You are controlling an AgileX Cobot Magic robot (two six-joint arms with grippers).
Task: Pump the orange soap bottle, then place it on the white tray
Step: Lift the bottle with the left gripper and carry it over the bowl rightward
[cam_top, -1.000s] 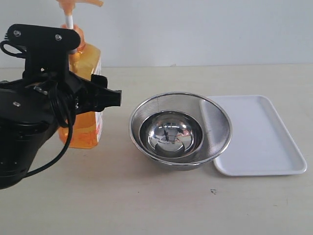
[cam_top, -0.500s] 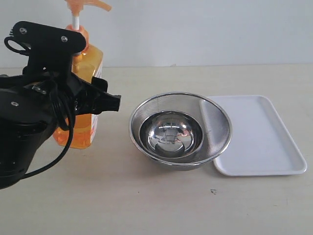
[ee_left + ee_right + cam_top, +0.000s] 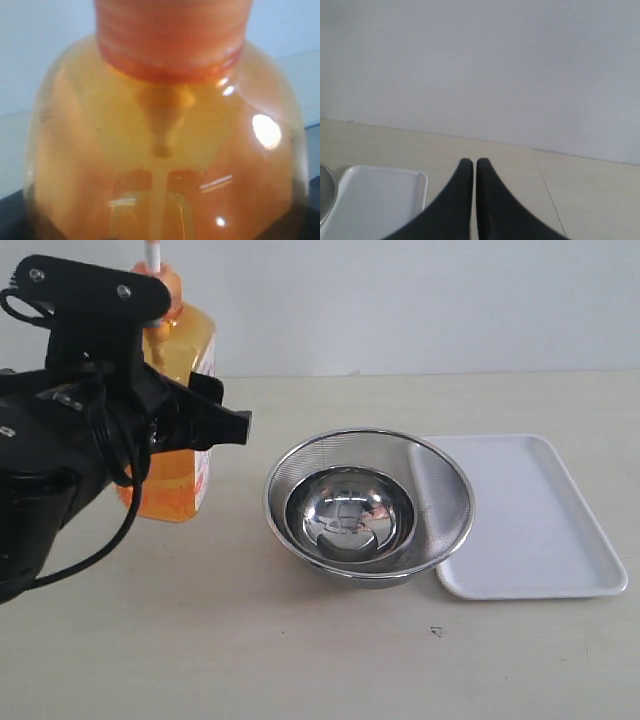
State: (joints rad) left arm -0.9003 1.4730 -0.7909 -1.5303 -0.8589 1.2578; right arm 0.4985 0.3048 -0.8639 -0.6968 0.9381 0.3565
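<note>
So the one tall see-through orange soap bottle (image 3: pixel 172 485) is over at the left end of the pale counter (image 3: pixel 330 660), upright and clamped between my left fingers (image 3: pixel 215 425). One black finger runs across its front and the other is hidden behind it. Up close, my left wrist view is basically all bottle (image 3: pixel 165 150): the ribbed orange collar, amber soap and the dip tube, with dark bits of my grip at the edges. The white stem (image 3: pixel 153 254) pokes out the top of the exterior view, and the pump head is cut off there. I honestly can't tell if the base is touching the counter or just above it.

To the bottle's right, well apart from it, there are two bowls. One round steel mesh bowl (image 3: pixel 440 475) has one smaller shiny steel bowl (image 3: pixel 350 515) nested inside it.

Past those is the single flat rectangular white tray (image 3: pixel 540 530) with rounded corners. It has nothing lying in it, and the mesh bowl's rim overlaps its left edge.

My right fingers (image 3: pixel 466 167) are pinched together holding nothing, up in the air with the tray's corner (image 3: pixel 375 200) beside them in that view.
</note>
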